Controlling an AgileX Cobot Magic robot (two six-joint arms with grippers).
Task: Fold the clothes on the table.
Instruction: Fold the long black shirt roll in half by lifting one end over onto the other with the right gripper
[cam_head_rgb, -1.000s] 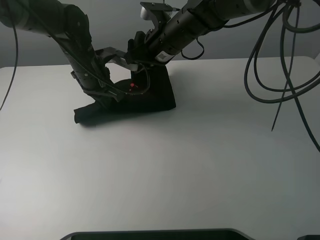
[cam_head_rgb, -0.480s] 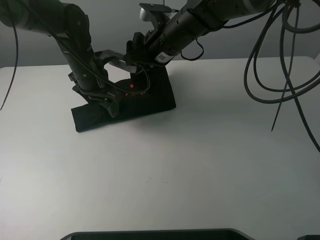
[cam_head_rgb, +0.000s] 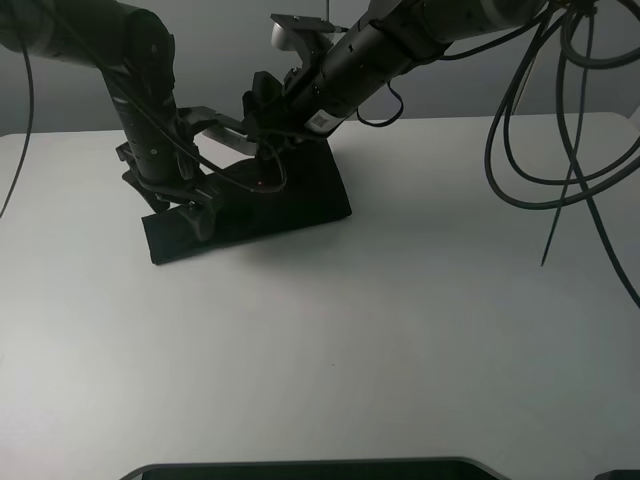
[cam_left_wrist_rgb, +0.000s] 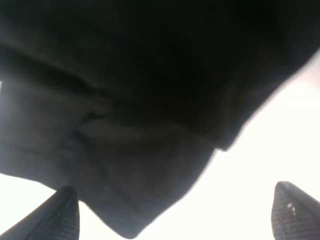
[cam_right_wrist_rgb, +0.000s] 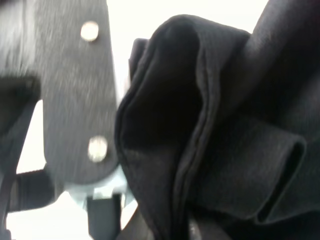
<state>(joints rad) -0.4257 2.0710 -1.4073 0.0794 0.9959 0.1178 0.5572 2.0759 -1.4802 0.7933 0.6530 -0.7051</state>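
The black T-shirt (cam_head_rgb: 290, 200) lies folded into a long dark band on the white table (cam_head_rgb: 400, 320), at the back left of centre. Its print is hidden. My left gripper (cam_head_rgb: 195, 212) hovers just over the shirt's left end. In the left wrist view its fingertips (cam_left_wrist_rgb: 62, 212) stand wide apart with nothing between them, above the cloth (cam_left_wrist_rgb: 150, 100). My right gripper (cam_head_rgb: 263, 140) is at the shirt's back edge and is shut on a bunched fold of it (cam_right_wrist_rgb: 225, 150), beside one grey finger (cam_right_wrist_rgb: 75, 100).
Black cables (cam_head_rgb: 560, 150) hang in loops over the table's right side. A dark curved edge (cam_head_rgb: 320, 468) runs along the bottom of the exterior view. A grey wall stands behind the table.
The shirt's left end, bunched up a second ago, now lies spread flat. My left gripper has let go of it and drawn back to the left. My right gripper has hardly moved.
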